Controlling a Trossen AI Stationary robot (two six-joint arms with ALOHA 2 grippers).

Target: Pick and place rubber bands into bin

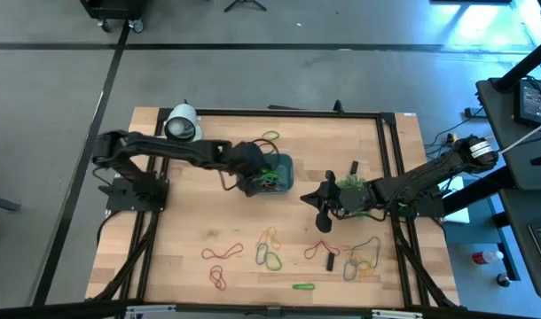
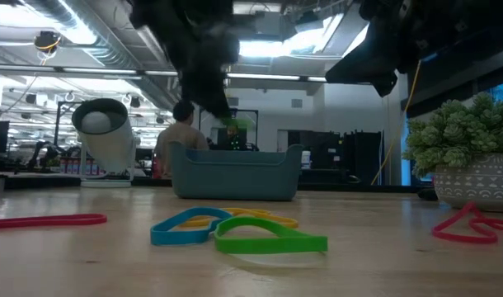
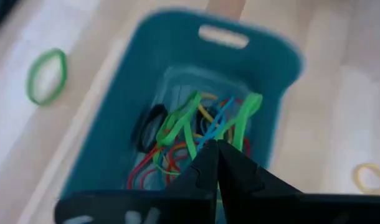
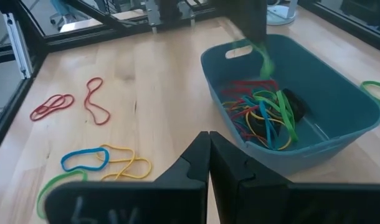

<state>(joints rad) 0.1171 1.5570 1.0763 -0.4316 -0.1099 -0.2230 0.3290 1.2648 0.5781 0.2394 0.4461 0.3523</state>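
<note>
Two dark jointed arms, matte black links; tapered black wedge-shaped fingers (image 3: pixel 240 177)

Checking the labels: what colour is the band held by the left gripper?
Green; the band hangs from the shut left gripper over the bin, clearest in the left wrist view.

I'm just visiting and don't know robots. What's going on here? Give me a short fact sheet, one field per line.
Job: putting rubber bands into the bin
Left gripper: over the bin, shut on a green rubber band that hangs into it
Right gripper: shut, empty, beside the bin
Bin contents: a tangle of red, green, yellow, blue and dark bands
Loose bands: many lie on the wooden table
Also there: small plant, white round object
</note>
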